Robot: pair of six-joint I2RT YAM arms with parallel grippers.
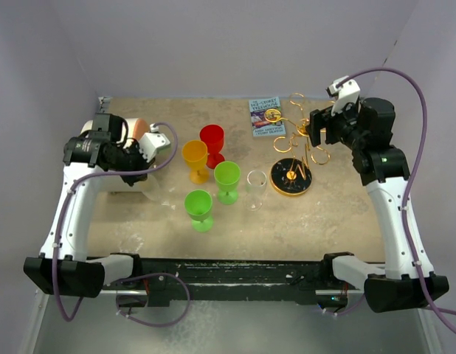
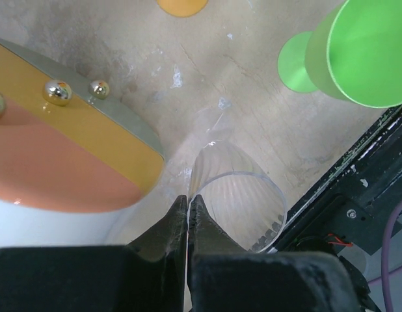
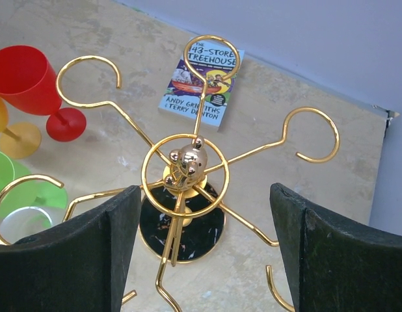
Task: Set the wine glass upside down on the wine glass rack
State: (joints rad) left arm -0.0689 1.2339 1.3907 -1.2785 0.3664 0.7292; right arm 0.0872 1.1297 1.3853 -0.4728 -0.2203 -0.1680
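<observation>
the rack (image 1: 291,177), gold wire with hooked arms and a round black base, is seen centre right in the top view. its bear knob is shown only by the right wrist view, between the spread right pincer (image 3: 201,214). only the left wrist view clearly shows a ribbed clear glass (image 2: 243,195) at lower centre, its rim nipped by the closed left pincer (image 2: 188,203).

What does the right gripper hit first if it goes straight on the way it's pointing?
The gold rack: its top knob sits centred between the open fingers of the right gripper, so it likely comes first. Depth is unclear from the wrist view.
</observation>
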